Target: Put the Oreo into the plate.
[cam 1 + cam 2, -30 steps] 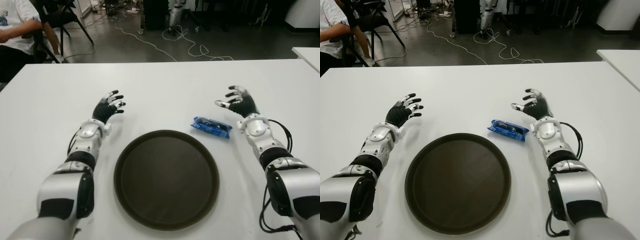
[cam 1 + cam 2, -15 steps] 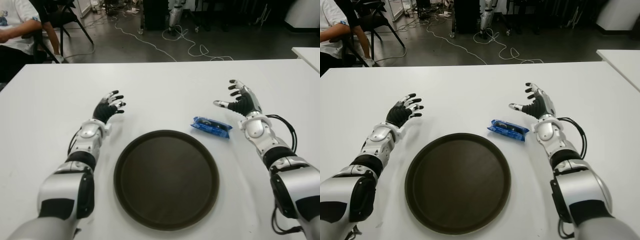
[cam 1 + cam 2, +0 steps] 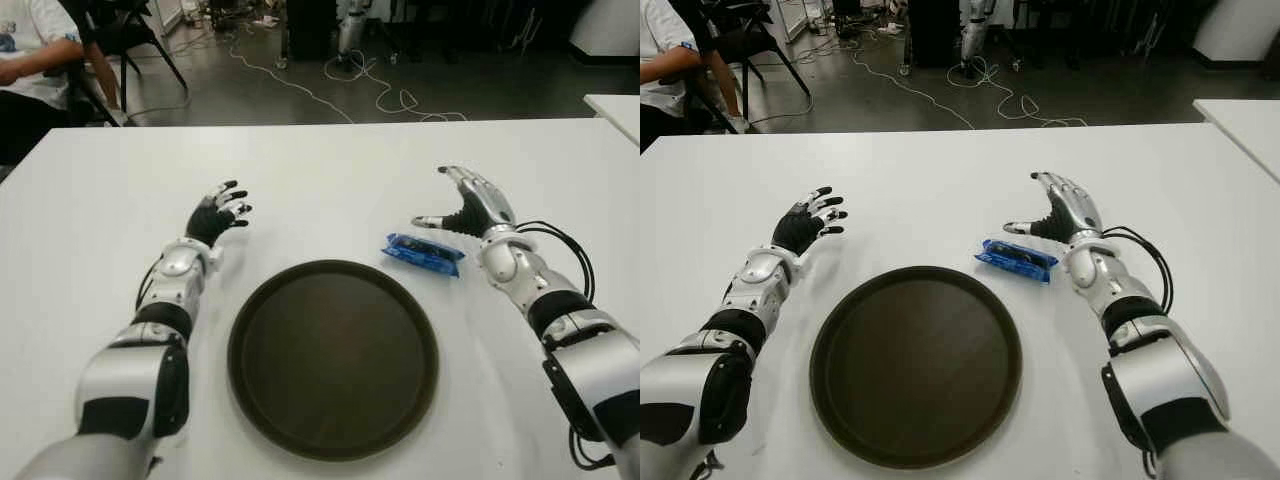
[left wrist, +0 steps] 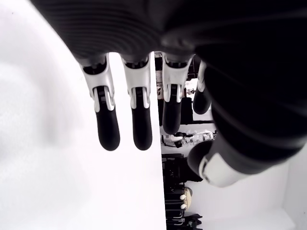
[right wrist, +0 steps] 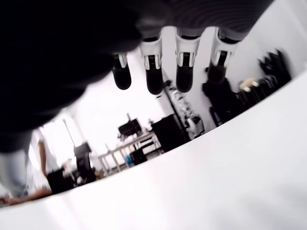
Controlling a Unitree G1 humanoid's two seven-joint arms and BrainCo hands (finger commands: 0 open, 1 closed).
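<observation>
A blue Oreo pack (image 3: 423,253) lies on the white table (image 3: 320,170), just past the right rim of the round dark brown plate (image 3: 333,355). My right hand (image 3: 462,205) hovers a little behind and to the right of the pack, its fingers (image 5: 184,67) spread and holding nothing. It is close to the pack but apart from it. My left hand (image 3: 219,213) shows to the left of the plate, beyond its rim, with fingers (image 4: 108,122) spread and empty.
A seated person (image 3: 35,60) is at the far left beyond the table. Cables (image 3: 370,95) run across the dark floor behind it. The corner of another white table (image 3: 615,110) shows at the right edge.
My right hand has swung left and lowered toward the Oreo pack, its palm turning downward. The left hand, pack and plate have not moved.
</observation>
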